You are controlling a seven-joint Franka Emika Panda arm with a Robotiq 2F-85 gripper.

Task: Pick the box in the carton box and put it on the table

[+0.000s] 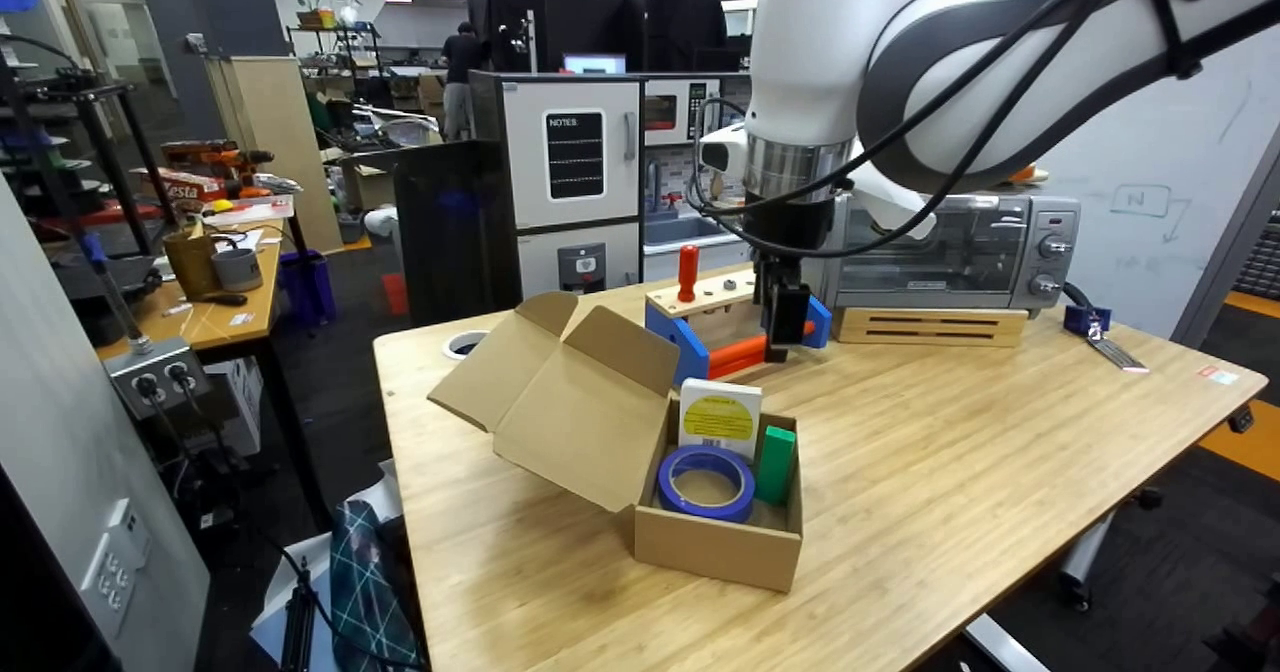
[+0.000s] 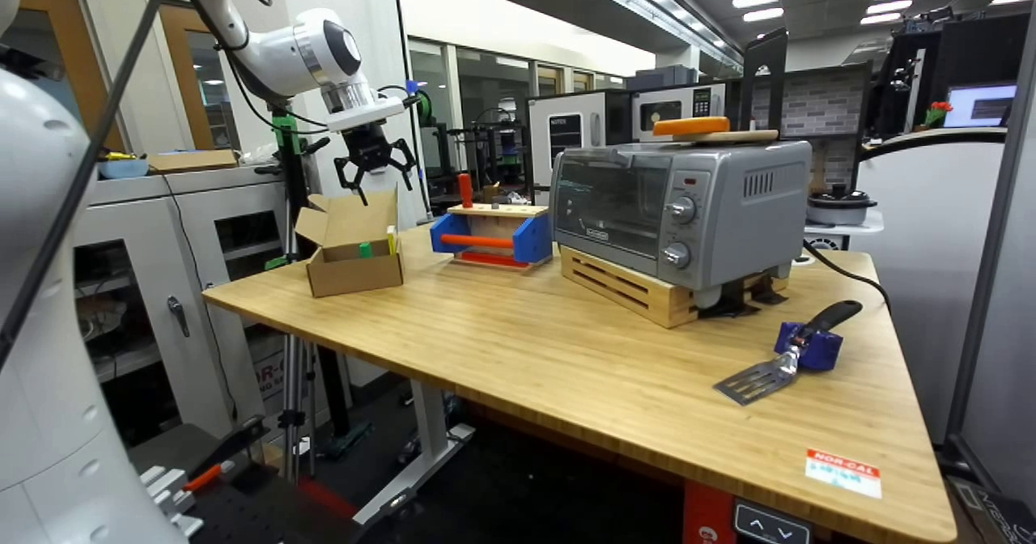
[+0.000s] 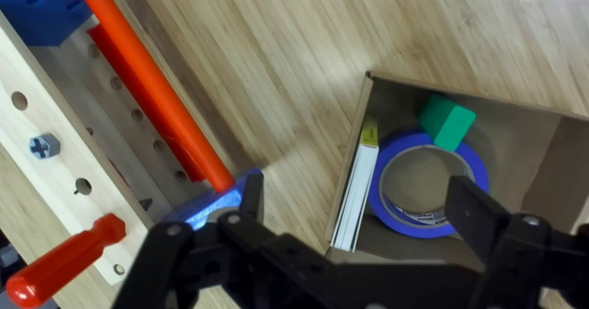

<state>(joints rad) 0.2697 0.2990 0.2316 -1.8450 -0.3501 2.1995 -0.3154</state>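
Note:
The box (image 1: 720, 417) is small, flat and white with a yellow round label. It stands on edge against one inner wall of the carton box (image 1: 715, 552). In the wrist view the box (image 3: 356, 194) shows its narrow white edge and a yellow end. Only its edge (image 2: 392, 240) shows in an exterior view. The carton box (image 2: 356, 278) is brown, with its lid open, on the light wood table (image 1: 950, 432). My gripper (image 2: 387, 194) is open and empty, in the air above the carton. In the wrist view its fingers (image 3: 355, 185) appear on either side of the box, not touching it.
Inside the carton, a blue tape roll (image 3: 379, 185) and a green block (image 3: 448, 123) lie beside the box. A toy workbench (image 1: 740, 352) with a red screwdriver (image 1: 688, 274) stands close by. A toaster oven (image 2: 615, 200) and a spatula (image 2: 761, 380) are farther along the table.

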